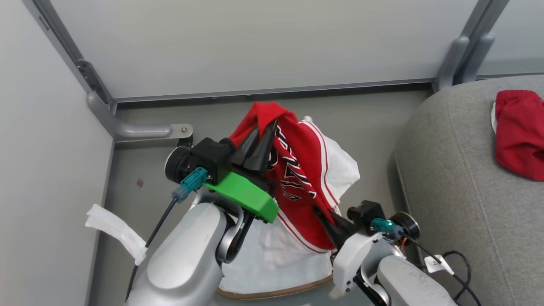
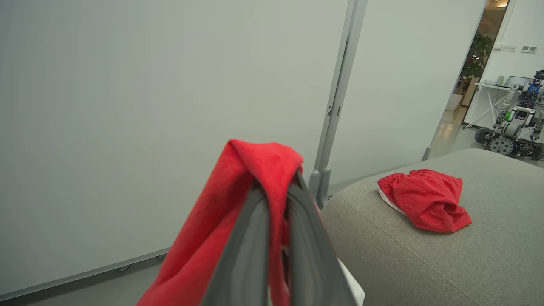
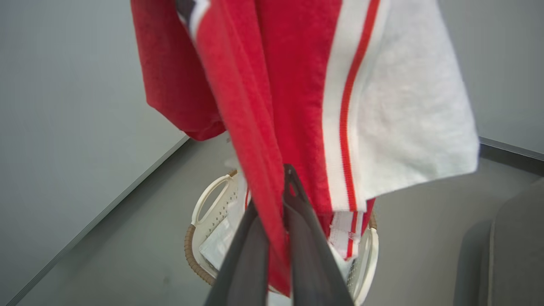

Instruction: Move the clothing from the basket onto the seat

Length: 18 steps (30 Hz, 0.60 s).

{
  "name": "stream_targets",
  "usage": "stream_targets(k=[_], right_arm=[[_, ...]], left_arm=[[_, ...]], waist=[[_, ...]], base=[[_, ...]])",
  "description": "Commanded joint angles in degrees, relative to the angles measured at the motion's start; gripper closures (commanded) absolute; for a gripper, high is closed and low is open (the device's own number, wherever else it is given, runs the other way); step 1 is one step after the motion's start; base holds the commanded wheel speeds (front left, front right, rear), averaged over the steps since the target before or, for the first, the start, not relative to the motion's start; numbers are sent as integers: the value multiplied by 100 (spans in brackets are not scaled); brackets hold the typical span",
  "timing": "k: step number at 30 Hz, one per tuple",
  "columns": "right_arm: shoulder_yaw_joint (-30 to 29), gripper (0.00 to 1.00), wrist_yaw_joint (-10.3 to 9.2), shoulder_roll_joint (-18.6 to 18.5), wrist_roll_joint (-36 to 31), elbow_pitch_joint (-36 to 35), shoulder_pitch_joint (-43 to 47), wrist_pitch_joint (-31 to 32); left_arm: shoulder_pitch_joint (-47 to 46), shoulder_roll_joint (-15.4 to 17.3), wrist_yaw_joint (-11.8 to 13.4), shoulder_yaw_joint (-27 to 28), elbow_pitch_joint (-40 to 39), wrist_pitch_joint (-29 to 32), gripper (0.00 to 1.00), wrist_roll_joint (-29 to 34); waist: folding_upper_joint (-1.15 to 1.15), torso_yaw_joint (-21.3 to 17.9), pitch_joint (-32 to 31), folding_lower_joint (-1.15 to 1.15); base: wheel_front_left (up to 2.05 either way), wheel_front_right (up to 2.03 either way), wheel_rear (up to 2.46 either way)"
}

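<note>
Garment: red knit jersey, white striped trim.
Left gripper: pinching top fold.
Right gripper: pinching lower fabric.

left gripper raised, clamped — right gripper lower, clamped

Red jersey w/ white trim hangs above basket; 2nd red garment lies crumpled on grey seat.
</note>
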Motion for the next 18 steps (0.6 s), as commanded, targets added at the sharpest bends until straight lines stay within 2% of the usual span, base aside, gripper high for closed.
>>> stream_targets(k=[1, 3, 4, 5, 6, 11, 18], right_arm=[[-177, 100, -8, -35, -82, -99, 141, -1], [-457, 100, -7, -34, -171, -315, 247, -1], [-604, 100, -8, -34, -210, -456, 295, -1], [-735, 100, -8, -34, -239, -599, 334, -2], [-898, 100, -7, -33, -250, -783, 385, -2], [-1528, 100, -7, -30, -186, -1683, 607, -7], [-1942, 100, -7, -31, -31, -2630, 817, -7]], left_arm=[[57, 17, -33, 72, 14, -7, 100, 58], [148, 30, -48, 134, 63, -6, 100, 134], [189, 42, -52, 180, 78, -7, 86, 172], [228, 49, -53, 213, 98, -6, 50, 209], [301, 61, -51, 241, 166, -6, 0, 232], [574, 130, -88, 446, 344, -6, 0, 333], [1027, 217, -147, 838, 507, -5, 0, 542]], waist=[[0, -107, 13, 0], [0, -184, 15, 0], [0, -230, 13, 0], [0, -262, 11, 0], [0, -317, 6, 0], [0, -657, 1, 0], [0, -1535, 10, 0]], base=[[0, 0, 0], [0, 0, 0], [0, 0, 0], [0, 0, 0], [0, 0, 0], [0, 0, 0], [0, 0, 0]])
